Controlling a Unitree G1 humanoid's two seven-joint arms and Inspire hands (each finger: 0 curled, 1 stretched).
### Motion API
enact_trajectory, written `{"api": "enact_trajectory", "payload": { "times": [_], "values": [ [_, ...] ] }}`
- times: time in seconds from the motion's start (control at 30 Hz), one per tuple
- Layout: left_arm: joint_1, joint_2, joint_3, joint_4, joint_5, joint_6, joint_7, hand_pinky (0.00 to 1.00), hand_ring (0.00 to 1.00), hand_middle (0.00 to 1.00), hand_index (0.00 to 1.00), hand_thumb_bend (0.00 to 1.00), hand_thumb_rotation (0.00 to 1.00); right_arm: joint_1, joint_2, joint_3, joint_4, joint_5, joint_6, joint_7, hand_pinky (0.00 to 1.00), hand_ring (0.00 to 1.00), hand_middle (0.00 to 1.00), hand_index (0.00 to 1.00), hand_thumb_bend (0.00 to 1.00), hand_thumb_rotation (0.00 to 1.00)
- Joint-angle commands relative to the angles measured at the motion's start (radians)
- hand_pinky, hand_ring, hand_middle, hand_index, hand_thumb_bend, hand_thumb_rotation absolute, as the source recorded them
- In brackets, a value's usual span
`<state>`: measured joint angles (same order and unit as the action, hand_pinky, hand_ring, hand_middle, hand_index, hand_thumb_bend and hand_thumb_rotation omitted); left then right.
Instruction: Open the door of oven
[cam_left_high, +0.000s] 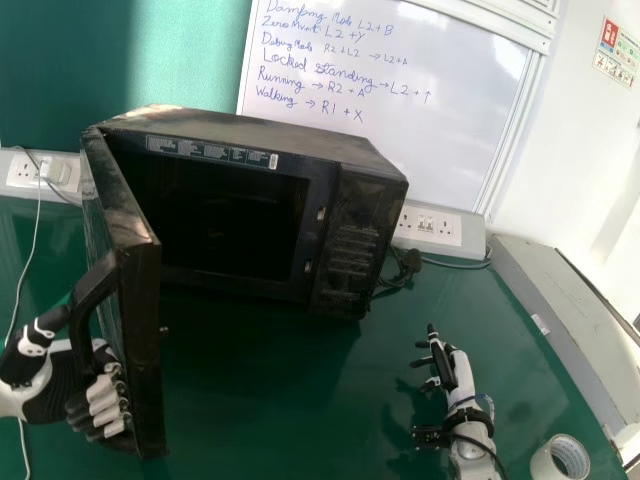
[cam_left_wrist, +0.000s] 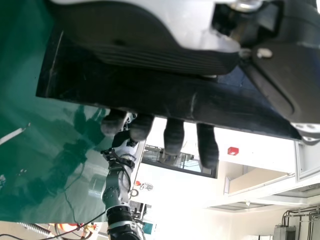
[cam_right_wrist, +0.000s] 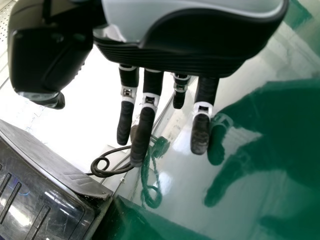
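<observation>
The black oven (cam_left_high: 230, 215) stands on the green table with its door (cam_left_high: 140, 330) swung wide toward the robot. On the door's outer face, my left hand (cam_left_high: 62, 385) is at the handle (cam_left_high: 92, 292), its fingers bent round the lower part and its thumb beside the upper bend. In the left wrist view, a dark panel (cam_left_wrist: 150, 95) crosses before the fingers of my left hand (cam_left_wrist: 174, 136). My right hand (cam_left_high: 450, 370) is over the table right of the oven, fingers extended, holding nothing. The right wrist view has my right hand (cam_right_wrist: 145, 120) beside the oven's casing (cam_right_wrist: 45, 185).
A roll of tape (cam_left_high: 560, 460) lies at the table's right front. Power sockets (cam_left_high: 432, 225) and a plugged cable (cam_left_high: 408, 265) are behind the oven's right side. A grey trunking box (cam_left_high: 560, 320) runs along the right edge, and a whiteboard (cam_left_high: 380, 110) stands behind.
</observation>
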<state>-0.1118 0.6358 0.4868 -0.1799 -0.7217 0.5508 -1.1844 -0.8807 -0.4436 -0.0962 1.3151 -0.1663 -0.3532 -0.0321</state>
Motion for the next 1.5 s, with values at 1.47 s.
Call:
{"api": "enact_trajectory", "payload": {
  "times": [1.47],
  "values": [
    [0.101,0.256,0.464,0.734,-0.025,-0.434,0.131,0.00,0.02,0.03,0.03,0.61,0.64,0.010,-0.019,-0.011,0.008,0.006,0.004,0.001,0.20,0.23,0.36,0.61,0.74,0.79]
  ]
}}
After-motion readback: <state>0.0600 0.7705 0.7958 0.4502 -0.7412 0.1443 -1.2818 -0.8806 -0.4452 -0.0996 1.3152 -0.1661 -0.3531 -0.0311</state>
